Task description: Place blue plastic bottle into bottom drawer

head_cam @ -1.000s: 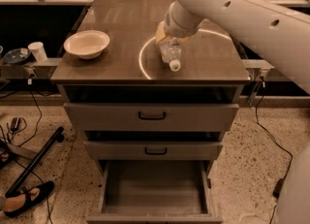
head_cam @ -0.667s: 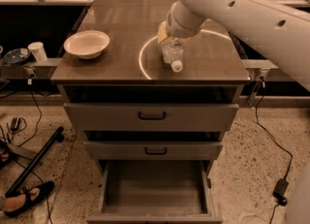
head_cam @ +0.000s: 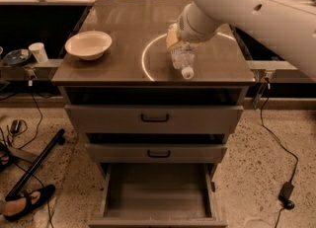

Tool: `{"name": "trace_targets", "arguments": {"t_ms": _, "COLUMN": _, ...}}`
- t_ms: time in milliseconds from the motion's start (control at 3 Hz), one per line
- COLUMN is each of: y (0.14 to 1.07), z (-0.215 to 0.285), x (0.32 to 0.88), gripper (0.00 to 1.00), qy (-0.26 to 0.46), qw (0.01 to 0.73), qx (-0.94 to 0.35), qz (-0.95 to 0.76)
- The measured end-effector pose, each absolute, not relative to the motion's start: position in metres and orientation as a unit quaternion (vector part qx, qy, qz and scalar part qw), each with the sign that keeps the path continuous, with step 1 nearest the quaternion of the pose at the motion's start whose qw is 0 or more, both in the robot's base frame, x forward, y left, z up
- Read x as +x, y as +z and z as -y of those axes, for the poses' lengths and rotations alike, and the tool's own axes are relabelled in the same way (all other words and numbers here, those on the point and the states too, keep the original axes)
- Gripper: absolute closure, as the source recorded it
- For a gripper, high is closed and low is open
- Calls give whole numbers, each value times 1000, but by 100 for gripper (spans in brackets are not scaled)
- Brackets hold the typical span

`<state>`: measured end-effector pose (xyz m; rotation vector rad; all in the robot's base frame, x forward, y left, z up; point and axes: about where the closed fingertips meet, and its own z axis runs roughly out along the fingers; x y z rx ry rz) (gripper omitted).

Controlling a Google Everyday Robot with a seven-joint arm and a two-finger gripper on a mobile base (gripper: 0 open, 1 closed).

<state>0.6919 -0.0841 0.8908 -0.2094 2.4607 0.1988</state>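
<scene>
**Bottle shifts with gripper toward front edge**

Gripper (head_cam: 178, 43) is clenched on the base end of the blue plastic bottle (head_cam: 183, 58). The bottle juts from the gripper, cap pointing forward and down. Since a second ago both have moved slightly toward the front edge of the worktop (head_cam: 123, 24). Judgement: grasp holds, carry starting. Bottom drawer (head_cam: 158, 187) stands open, well below the gripper.

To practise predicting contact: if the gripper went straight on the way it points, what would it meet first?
The gripper points down toward the cabinet top. The blue plastic bottle lies right at its tip, already held, so probably the top beneath first, though depth is unclear.
</scene>
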Motion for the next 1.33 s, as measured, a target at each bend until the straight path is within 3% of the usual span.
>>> {"name": "trace_targets", "arguments": {"t_ms": 1333, "y": 896, "z": 119, "x": 631, "gripper": 100, "qy": 63, "qw": 335, "qx": -39, "qz": -939}}
